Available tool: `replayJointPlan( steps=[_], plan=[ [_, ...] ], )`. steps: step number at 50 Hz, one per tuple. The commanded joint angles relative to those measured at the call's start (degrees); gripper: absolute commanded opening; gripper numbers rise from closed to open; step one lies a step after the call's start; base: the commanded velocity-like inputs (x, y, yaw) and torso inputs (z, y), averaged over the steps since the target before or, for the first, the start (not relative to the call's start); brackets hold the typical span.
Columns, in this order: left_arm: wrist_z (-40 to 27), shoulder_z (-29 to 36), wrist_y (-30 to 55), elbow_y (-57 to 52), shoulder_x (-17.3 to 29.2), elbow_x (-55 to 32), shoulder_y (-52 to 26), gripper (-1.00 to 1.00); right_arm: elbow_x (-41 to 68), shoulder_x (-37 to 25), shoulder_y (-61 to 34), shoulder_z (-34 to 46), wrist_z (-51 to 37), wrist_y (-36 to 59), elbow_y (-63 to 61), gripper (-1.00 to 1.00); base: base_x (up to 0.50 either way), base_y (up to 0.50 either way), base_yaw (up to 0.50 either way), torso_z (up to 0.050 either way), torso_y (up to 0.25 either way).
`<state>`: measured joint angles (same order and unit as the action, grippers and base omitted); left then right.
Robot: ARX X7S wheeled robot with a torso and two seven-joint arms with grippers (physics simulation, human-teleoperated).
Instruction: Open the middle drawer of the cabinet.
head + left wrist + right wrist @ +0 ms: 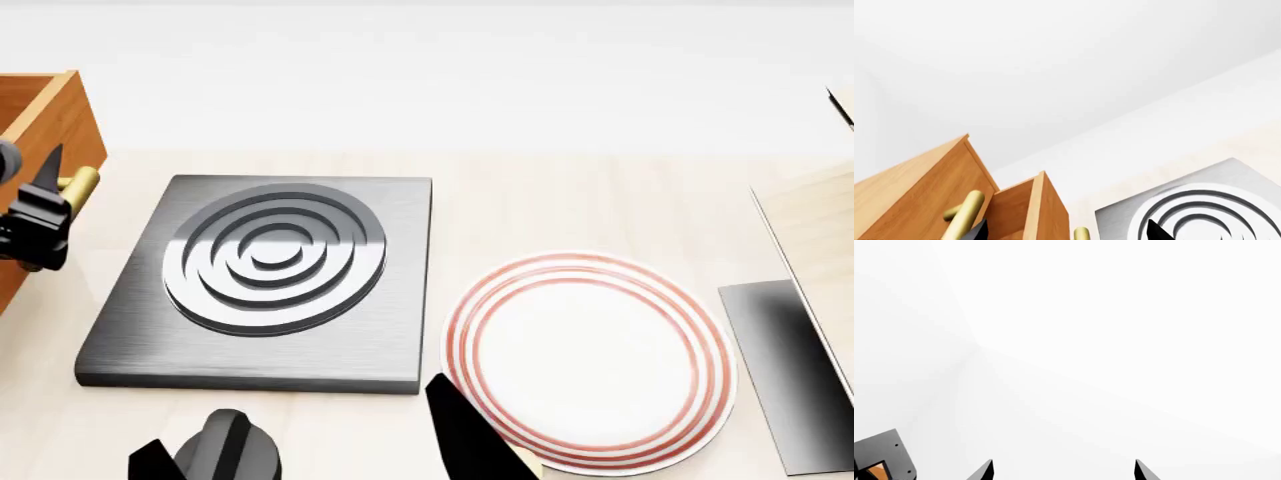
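Observation:
The orange-brown cabinet (914, 195) fills one corner of the left wrist view and shows at the far left edge of the head view (40, 120). A drawer (1037, 210) below the top one stands pulled out from the cabinet's face; I take it for the middle drawer. Its brass handle (1081, 233) lies between the two dark fingertips (977, 231) of my left gripper (1067, 234), which is open wide. The top drawer's handle (966, 215) sits just beside one fingertip. My right gripper (1063, 471) is open on nothing and faces a white wall.
A grey hob (267, 280) with raised rings lies right of the cabinet. A white plate (587, 355) with red rings sits further right. A pale wood box (821, 250) and a dark flat panel (787, 370) are at the right edge. Dark right-arm parts (467, 440) cross the bottom edge.

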<state>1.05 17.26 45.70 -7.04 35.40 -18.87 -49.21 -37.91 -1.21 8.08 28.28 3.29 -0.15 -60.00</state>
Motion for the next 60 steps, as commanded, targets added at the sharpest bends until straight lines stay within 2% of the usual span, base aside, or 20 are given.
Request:
replayJointPlan(
  steps=[1,39,60],
  plan=[
    [2.2,-1.9,-0.4,2.2,-2.0,-0.4,-0.8,1.0,-1.1,1.2,-0.1,-1.3,1.1,-0.1,0.0,1.0,0.0,0.0,0.0,0.0,0.0],
    [3.2,-2.8,-5.3,13.9,-5.0,-0.7,-2.9,1.0,-1.1,1.2,-0.3,-0.9,1.5,0.6,0.0,1.0,0.0,0.0,0.0,0.0,0.0],
    [3.8,0.5,-2.6,18.9,-5.5,1.1,-6.4,1.0,-1.2,1.2,-0.3,-0.6,1.9,0.8,0.0,1.0,0.0,0.0,0.0,0.0,0.0]
  ],
)
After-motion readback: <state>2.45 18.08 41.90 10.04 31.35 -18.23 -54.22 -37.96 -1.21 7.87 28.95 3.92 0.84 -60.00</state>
